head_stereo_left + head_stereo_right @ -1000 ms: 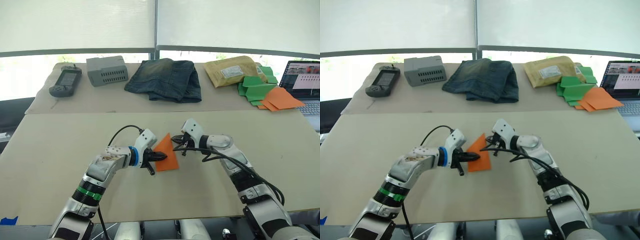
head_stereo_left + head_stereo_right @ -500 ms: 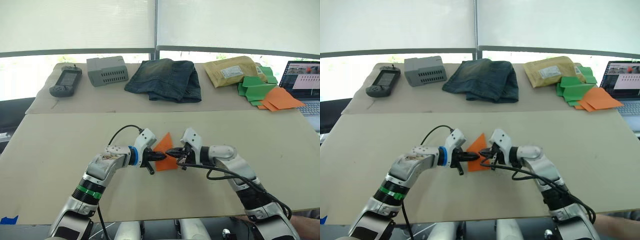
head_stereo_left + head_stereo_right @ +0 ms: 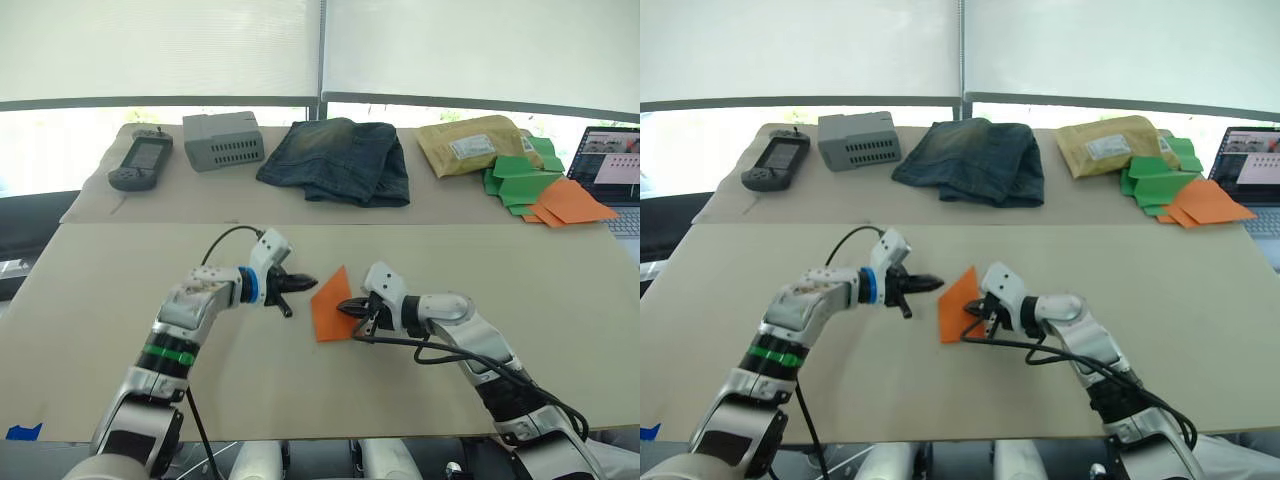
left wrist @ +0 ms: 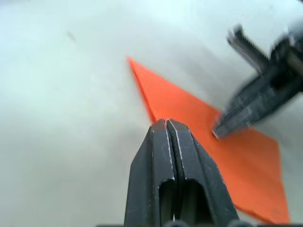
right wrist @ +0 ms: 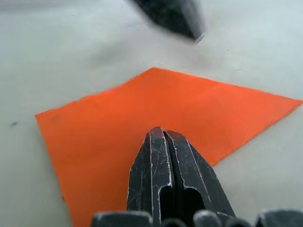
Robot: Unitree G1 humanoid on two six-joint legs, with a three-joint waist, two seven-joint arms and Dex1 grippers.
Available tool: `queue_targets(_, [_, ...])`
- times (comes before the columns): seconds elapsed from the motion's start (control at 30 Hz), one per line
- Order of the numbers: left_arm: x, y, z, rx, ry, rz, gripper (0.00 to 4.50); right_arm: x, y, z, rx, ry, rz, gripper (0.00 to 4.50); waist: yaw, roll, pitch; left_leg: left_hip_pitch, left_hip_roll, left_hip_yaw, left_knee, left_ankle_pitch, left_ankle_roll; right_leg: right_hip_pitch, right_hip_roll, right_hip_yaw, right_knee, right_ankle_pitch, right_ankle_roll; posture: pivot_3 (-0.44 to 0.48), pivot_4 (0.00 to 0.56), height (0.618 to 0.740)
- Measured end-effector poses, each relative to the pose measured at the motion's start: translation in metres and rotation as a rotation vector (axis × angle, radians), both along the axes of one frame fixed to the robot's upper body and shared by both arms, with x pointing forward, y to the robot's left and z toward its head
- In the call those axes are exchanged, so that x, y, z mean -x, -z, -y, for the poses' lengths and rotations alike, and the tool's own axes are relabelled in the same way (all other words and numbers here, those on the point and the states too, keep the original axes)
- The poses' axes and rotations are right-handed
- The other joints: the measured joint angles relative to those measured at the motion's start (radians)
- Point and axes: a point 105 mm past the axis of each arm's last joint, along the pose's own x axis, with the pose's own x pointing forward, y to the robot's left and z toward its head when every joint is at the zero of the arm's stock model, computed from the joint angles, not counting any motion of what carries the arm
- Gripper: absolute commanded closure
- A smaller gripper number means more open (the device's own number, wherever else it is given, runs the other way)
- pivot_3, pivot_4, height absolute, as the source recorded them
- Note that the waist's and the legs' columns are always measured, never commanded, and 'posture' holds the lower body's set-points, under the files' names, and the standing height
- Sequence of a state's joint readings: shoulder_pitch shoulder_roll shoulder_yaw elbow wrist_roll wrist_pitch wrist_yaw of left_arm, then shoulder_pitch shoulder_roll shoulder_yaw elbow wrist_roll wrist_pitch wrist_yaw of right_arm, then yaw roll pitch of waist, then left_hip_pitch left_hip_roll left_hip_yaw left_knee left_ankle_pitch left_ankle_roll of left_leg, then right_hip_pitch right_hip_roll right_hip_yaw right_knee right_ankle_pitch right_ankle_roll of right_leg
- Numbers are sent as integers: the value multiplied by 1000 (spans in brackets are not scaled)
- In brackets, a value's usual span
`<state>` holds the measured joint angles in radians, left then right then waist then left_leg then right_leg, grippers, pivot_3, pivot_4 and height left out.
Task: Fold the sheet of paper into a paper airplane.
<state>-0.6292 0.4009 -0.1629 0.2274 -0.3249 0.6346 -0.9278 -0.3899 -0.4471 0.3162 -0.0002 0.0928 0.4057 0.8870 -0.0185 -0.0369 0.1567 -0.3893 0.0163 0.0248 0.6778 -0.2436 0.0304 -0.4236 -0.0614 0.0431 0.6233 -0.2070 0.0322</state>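
Beige and broad, the bench runs under a row of shaded windows, with a second strip of it along the far edge. Near the middle of the front part lies the sheet of paper, bright orange and folded to a flat pointed shape, one tip aimed at the far edge. The right gripper has its two black fingers pressed together, and in the head views its tip is over the sheet, near its middle; the right wrist view shows the closed fingers over the orange surface, with no paper seen between them. The left gripper is also closed on nothing, its tip just off the sheet's upper left side and apart from it. Along the far edge, from the left corner to the right, sit a handheld controller, a grey box, folded jeans, a padded envelope and the piled orange and green paper pieces. A laptop stands at the right edge.
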Motion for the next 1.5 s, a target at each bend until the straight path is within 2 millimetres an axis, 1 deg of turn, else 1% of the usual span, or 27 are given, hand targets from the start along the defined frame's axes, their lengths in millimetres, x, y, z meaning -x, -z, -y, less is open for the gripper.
queue_targets(0.07, [-8,-7,12,24,22,37,4444,1,0,-1,1,-1,2,4500,4,0,0,0,-1,1,0,0,0,0,0,0,-1,0,0,0,150,722])
queue_targets(0.17, [-15,-4,33,32,60,52,4444,2,0,-3,0,-5,3,4500,1,0,0,-1,-1,2,-1,0,0,0,1,1,-1,0,0,0,150,722])
queue_targets(0.27, [-24,0,45,14,72,71,4444,3,1,-3,3,-3,-1,4500,1,0,0,-1,-1,2,-1,0,0,-1,2,0,-1,0,0,0,150,722])
queue_targets(0.43, [-45,13,52,-104,17,113,4444,5,1,-3,5,2,2,4500,3,-1,0,-2,-1,2,-1,0,0,-1,2,0,-1,0,0,0,150,722])
queue_targets(0.57, [-45,22,60,-128,30,104,4444,7,-1,-3,7,4,6,4500,3,-1,0,-3,-1,2,-1,-1,0,-1,1,-1,-3,0,1,0,150,722])
queue_targets(0.6, [-44,26,60,-132,40,96,4444,7,-1,-3,7,5,4,4500,2,-1,0,-3,-1,2,-1,-1,0,-1,1,-1,-3,0,1,0,150,722])
queue_targets(0.73, [-40,28,58,-144,75,111,4444,7,-1,-2,8,9,2,4500,4,-1,0,-4,-1,2,-1,-1,0,-1,1,-1,-3,0,1,0,150,722])
queue_targets(0.9, [-34,32,50,-156,98,136,4444,6,-2,-3,12,5,3,4500,3,-1,0,-3,-1,2,-1,-1,-1,0,1,-1,-3,0,1,0,150,722])
queue_targets(1.0, [-25,36,38,-161,120,149,4444,6,-3,-6,16,-8,5,4500,-2,0,0,-1,0,1,-1,-1,-1,0,1,0,-2,0,1,0,150,722])
queue_targets(1.13, [-11,42,15,-176,131,149,4444,4,-2,-6,22,-13,0,4500,-2,0,-2,2,1,1,-1,-1,-1,1,1,0,0,-1,0,0,150,722])
queue_targets(1.2, [0,43,4,-176,145,137,4444,3,-3,-5,26,-14,0,4500,-2,0,-4,2,2,1,-1,-1,-1,2,1,0,1,-1,0,0,150,722])
queue_targets(1.3, [18,44,-6,-159,161,107,4444,3,-3,-3,36,-23,-5,4500,0,0,-4,3,2,1,-1,-1,-1,2,1,0,1,-2,-1,0,150,722])
queue_targets(1.5, [54,48,-11,-128,235,29,4444,1,-2,1,49,-31,-15,4500,5,0,-4,2,2,0,-1,-1,-1,1,0,0,1,-2,-2,0,150,722])
